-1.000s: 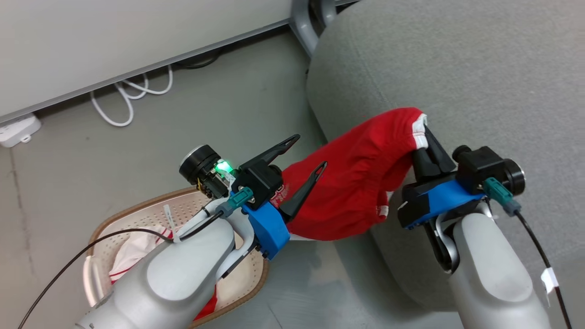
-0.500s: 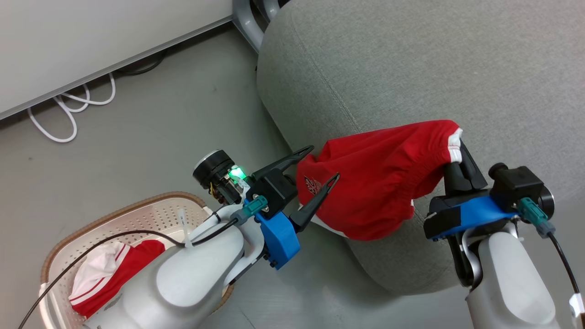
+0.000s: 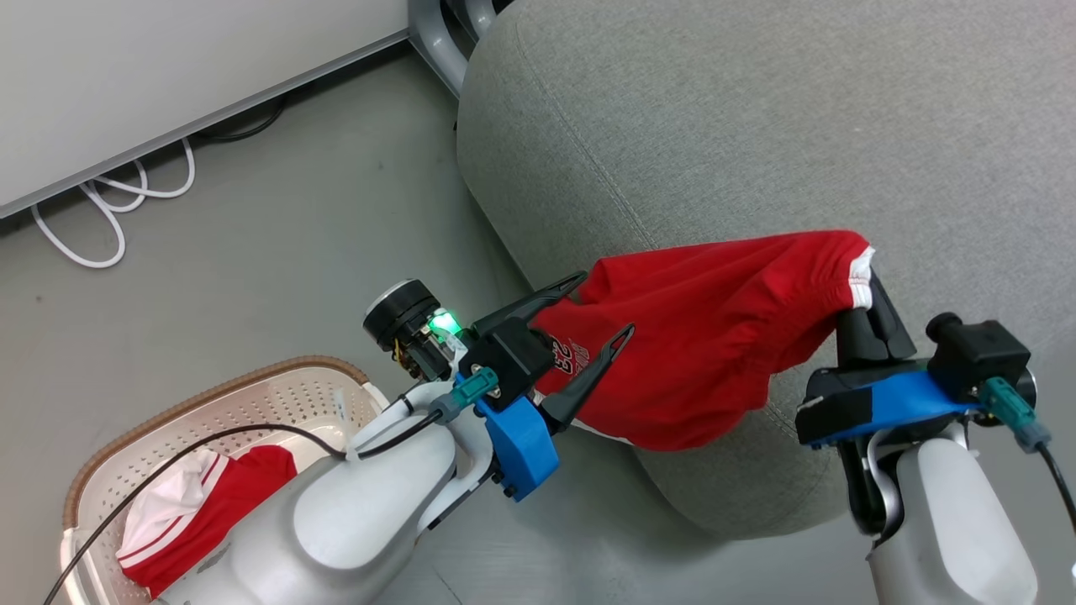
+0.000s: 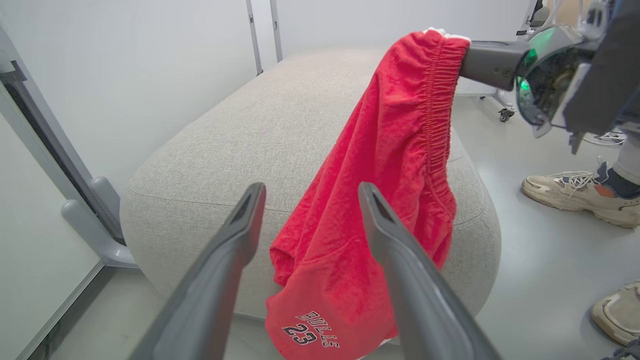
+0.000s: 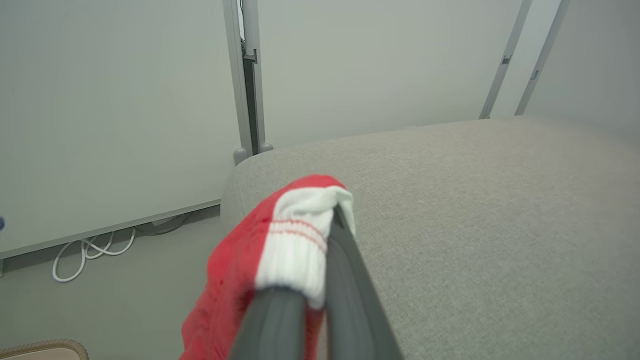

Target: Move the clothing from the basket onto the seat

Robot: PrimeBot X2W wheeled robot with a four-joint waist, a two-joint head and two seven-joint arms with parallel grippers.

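The right gripper [image 3: 872, 298] is clenched on the white-trimmed edge of a pair of red fabric sports shorts [image 3: 706, 336] printed "BULLS 23" in dark letters, and holds that edge above the top of the large rounded light-grey upholstered seat [image 3: 714, 126], close to the seat's near rounded end. From the pinch the red shorts [image 4: 400, 140] hang down across that end of the seat, elastic band gathered, with the printed leg lowest, in front of the seat's side wall. Whether the cloth rests against the upholstery cannot be told. In the right wrist view the two dark fingers [image 5: 345, 300] sit tight together with the white ribbed trim folded over them. The left gripper [image 3: 604, 304] is released, jaws spread wide and holding nothing. It sits off the seat's near end, pointing at the lower part of the shorts, which shows between its fingers [image 4: 400, 260] in the left wrist view. The small oval cream perforated plastic basket [image 3: 277, 403] with a brown woven-look rim stands on the grey floor, well apart from the seat, under the left forearm. Inside it lies a second red garment with white striped trim [image 3: 244, 483], bunched up. White cables [image 3: 109, 210] loop along the wall base beyond the seat's end, and a person's pale sneakers [image 4: 575, 192] stand on the floor beside the seat.
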